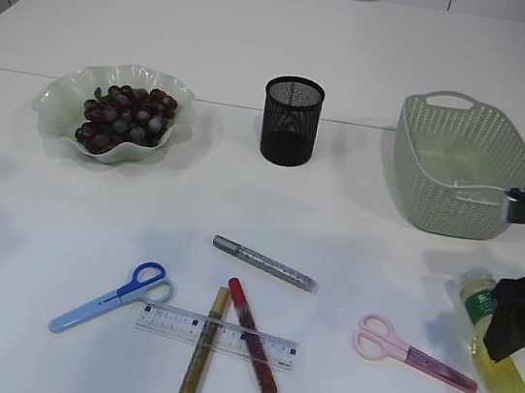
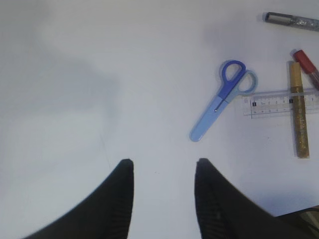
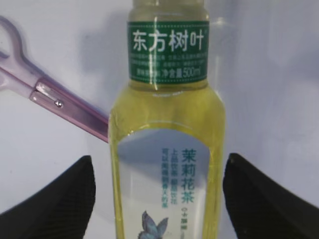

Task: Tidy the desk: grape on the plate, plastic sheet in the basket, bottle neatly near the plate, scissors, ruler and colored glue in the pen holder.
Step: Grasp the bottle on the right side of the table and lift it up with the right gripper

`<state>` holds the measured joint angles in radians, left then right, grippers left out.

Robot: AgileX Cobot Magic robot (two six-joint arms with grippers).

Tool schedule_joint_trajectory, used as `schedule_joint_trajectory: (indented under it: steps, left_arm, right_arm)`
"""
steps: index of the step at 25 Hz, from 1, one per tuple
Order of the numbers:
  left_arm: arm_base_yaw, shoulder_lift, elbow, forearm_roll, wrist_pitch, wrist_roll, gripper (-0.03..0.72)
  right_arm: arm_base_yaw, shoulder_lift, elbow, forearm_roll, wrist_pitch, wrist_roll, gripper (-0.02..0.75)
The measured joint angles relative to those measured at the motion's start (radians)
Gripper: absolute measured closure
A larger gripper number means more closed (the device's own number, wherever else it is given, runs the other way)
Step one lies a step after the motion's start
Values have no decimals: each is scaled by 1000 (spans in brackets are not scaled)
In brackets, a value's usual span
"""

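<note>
A yellow tea bottle (image 1: pixel 514 388) lies on the table at the front right. In the right wrist view the bottle (image 3: pixel 167 114) lies between the fingers of my right gripper (image 3: pixel 158 167), which is open with a gap on each side. That gripper shows in the exterior view (image 1: pixel 516 330) over the bottle. Pink scissors (image 1: pixel 414 353) lie just left of the bottle. Blue scissors (image 1: pixel 111 298), a clear ruler (image 1: pixel 167 321) and silver (image 1: pixel 264 263), gold (image 1: pixel 202 348) and red (image 1: pixel 252 337) glue sticks lie at the front centre. My left gripper (image 2: pixel 163 167) is open and empty above bare table, left of the blue scissors (image 2: pixel 222 99). No plastic sheet is in view.
A pale green wavy plate (image 1: pixel 61 100) with grapes (image 1: pixel 122 118) in it stands at the back left. A black mesh pen holder (image 1: pixel 291 120) stands at the back centre. A green basket (image 1: pixel 421 180) stands at the back right, close behind my right arm.
</note>
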<state>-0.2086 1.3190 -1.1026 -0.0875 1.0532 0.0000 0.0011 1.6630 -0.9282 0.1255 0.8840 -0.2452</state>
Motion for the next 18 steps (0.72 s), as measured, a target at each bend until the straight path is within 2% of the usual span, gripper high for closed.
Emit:
schedule_joint_trajectory:
  steps: [18]
  left_arm:
    - [0, 0, 0, -7, -2, 0, 391]
  right_arm:
    - [0, 126, -2, 11, -99, -13, 120]
